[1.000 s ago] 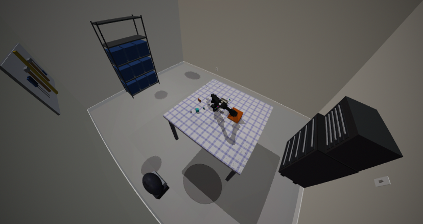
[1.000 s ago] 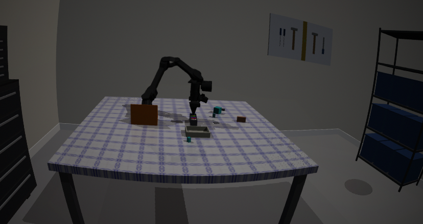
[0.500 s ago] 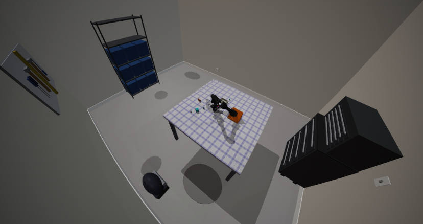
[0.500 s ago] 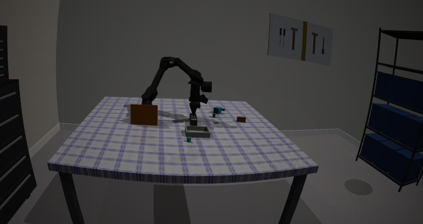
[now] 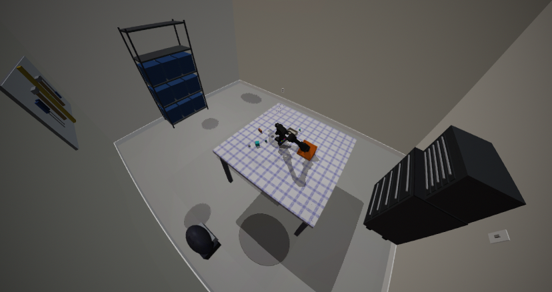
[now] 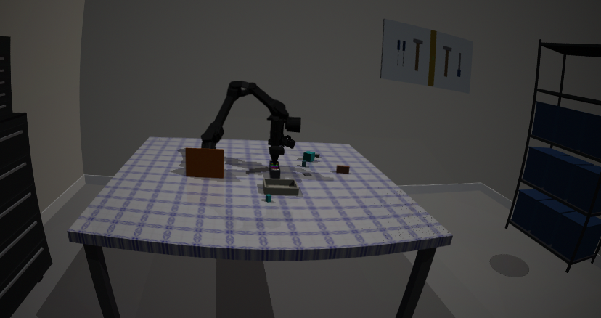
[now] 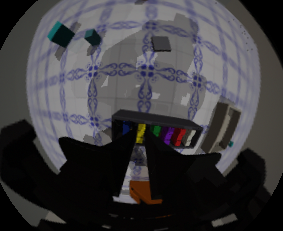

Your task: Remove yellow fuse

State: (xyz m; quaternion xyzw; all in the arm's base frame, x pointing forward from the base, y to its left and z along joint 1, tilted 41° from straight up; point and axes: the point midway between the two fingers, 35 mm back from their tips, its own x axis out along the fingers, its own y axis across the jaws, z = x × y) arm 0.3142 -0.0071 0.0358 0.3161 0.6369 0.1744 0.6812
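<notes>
Starting at the edge of the table (image 6: 260, 248) that faces the exterior camera, a very small teal piece (image 6: 268, 197) comes first, well inside that edge and about at mid-width. Just behind it lies the grey tray (image 6: 281, 186), which holds nothing. Directly behind the tray, near the middle of the tabletop, stands the dark fuse block (image 6: 274, 172), and my gripper (image 7: 140, 131) points straight down onto it. In the wrist view I see the row of fuses in the block: blue, then the yellow fuse (image 7: 141, 134), then green, purple, red and white. The yellow fuse sits in its slot, second from the blue end, and my two fingers stand narrowly apart on either side of it. Whether they already press on it I cannot tell. My arm reaches here from the orange base (image 6: 205, 162), which stands toward the left edge at about the same depth as the block. A flat grey piece (image 6: 306, 174) and a brown block (image 6: 342, 169) lie toward the right edge. A teal cube (image 6: 309, 156) with a smaller teal cube (image 6: 303, 163) beside it sits farther back, toward the far edge.
</notes>
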